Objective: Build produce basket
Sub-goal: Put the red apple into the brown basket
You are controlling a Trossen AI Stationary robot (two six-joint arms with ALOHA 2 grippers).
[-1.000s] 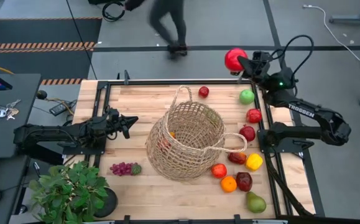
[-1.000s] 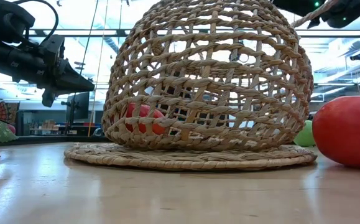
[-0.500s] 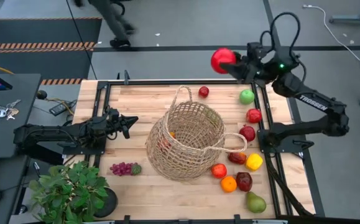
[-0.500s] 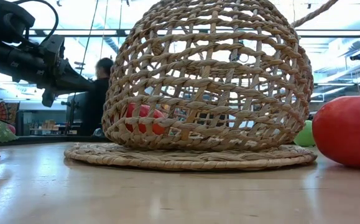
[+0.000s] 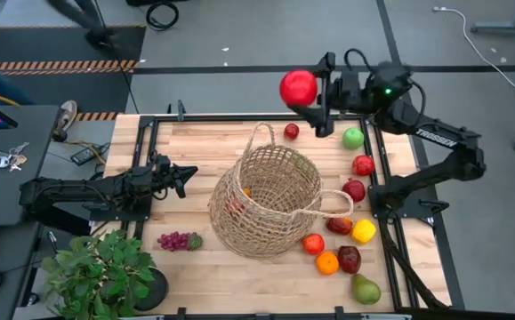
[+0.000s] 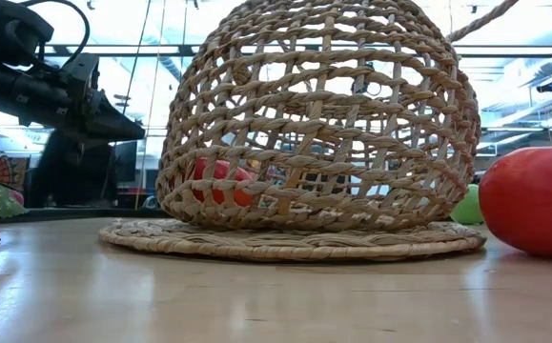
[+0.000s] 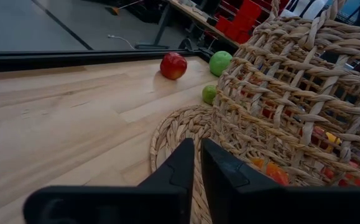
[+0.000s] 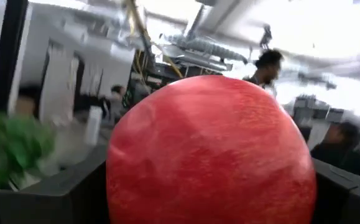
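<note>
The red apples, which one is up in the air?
The big red apple gripped by the right gripper, beyond the table's far edge. The other red fruits lie on the table or inside the basket.

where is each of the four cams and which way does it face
High view: overhead, straight down; both arms, the basket, red apple in the right gripper.
Low view: table height, level, into the basket; left arm at upper left.
Left wrist view: past the shut left gripper toward the basket.
Right wrist view: right fingers gripping the apple.
High and right wrist views share the apple.
</note>
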